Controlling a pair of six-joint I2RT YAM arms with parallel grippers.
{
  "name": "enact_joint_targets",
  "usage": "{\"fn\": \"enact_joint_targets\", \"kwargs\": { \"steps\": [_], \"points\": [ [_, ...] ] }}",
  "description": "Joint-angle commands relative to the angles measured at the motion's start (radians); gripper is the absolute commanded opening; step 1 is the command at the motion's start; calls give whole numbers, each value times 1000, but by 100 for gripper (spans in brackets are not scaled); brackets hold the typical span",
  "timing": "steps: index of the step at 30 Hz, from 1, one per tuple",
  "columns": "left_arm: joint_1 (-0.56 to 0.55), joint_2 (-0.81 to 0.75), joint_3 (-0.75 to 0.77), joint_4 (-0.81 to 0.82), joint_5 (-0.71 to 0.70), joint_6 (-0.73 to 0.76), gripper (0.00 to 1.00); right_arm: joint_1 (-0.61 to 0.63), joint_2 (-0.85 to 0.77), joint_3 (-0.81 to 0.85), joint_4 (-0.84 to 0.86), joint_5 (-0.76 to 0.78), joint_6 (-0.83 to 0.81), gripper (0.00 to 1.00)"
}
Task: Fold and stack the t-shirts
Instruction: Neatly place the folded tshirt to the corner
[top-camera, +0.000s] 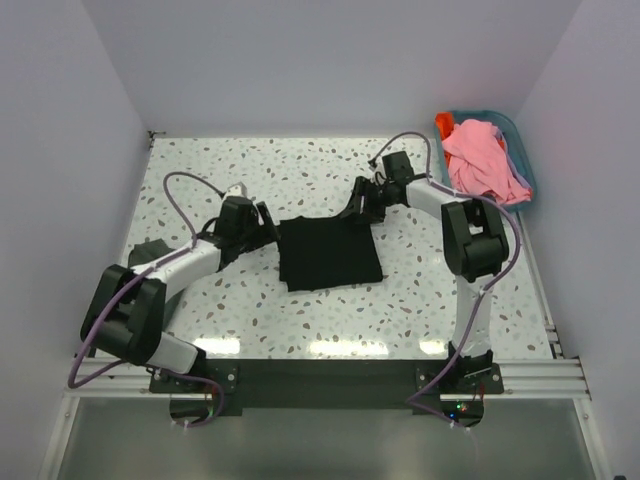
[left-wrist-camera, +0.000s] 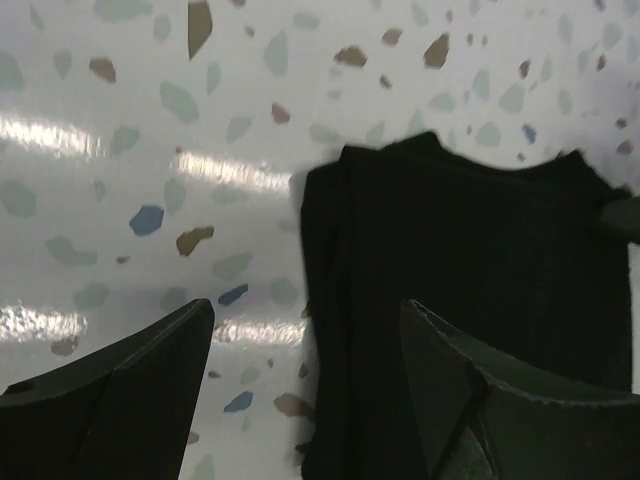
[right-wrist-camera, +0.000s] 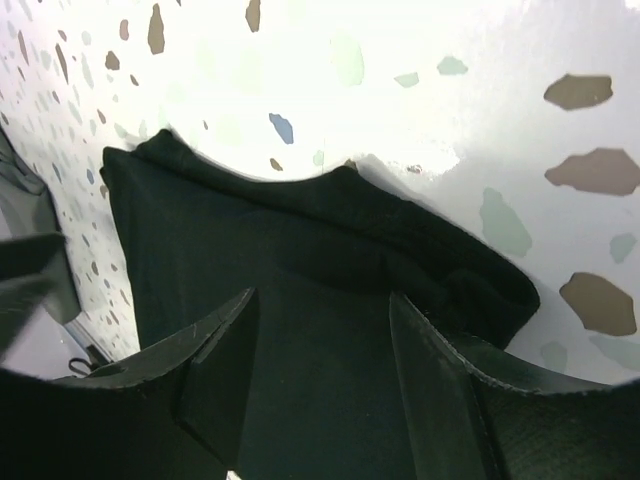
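Black t-shirt (top-camera: 328, 254) sits folded into a near-square packet in the middle of the bench (top-camera: 200, 170), a touch skewed, its left edge running from near to far. The left gripper (top-camera: 262, 228) is right at that edge. Its wrist view shows the fingers spread wide with nothing between them, one over bare bench and the other over cloth, so the shirt's edge lies in the gap and the packet stretches away to its right. Across the way, the right gripper (top-camera: 362, 200) hovers at the far right corner. Its fingers are parted too and hold nothing, and the shirt lies flat beneath and runs off towards the left arm. Both arms are just about on it, so neither has the advantage here. This fold looks done to me. The next pick should be the black packet, not the pink t-shirt (top-camera: 482, 158), heaped with an orange-red one (top-camera: 444, 124) in the teal basket (top-camera: 516, 132) at the far right, well away from the packet and plainly the right arm's reach.
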Motion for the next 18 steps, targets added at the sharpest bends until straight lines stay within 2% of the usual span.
{"fn": "enact_joint_targets", "kwargs": {
  "steps": [1,6,11,18],
  "points": [
    [-3,-33,-93,85,107,-19,80,-1,37,76,-83,27,-52,59],
    [-1,-27,-170,186,195,-35,82,11,2,117,-134,85,-89,69],
    [-3,63,-174,246,294,-68,82,32,-67,131,-185,179,-114,74],
    [-26,172,-130,198,270,-75,77,31,-165,93,-215,257,-132,75]
  ]
}}
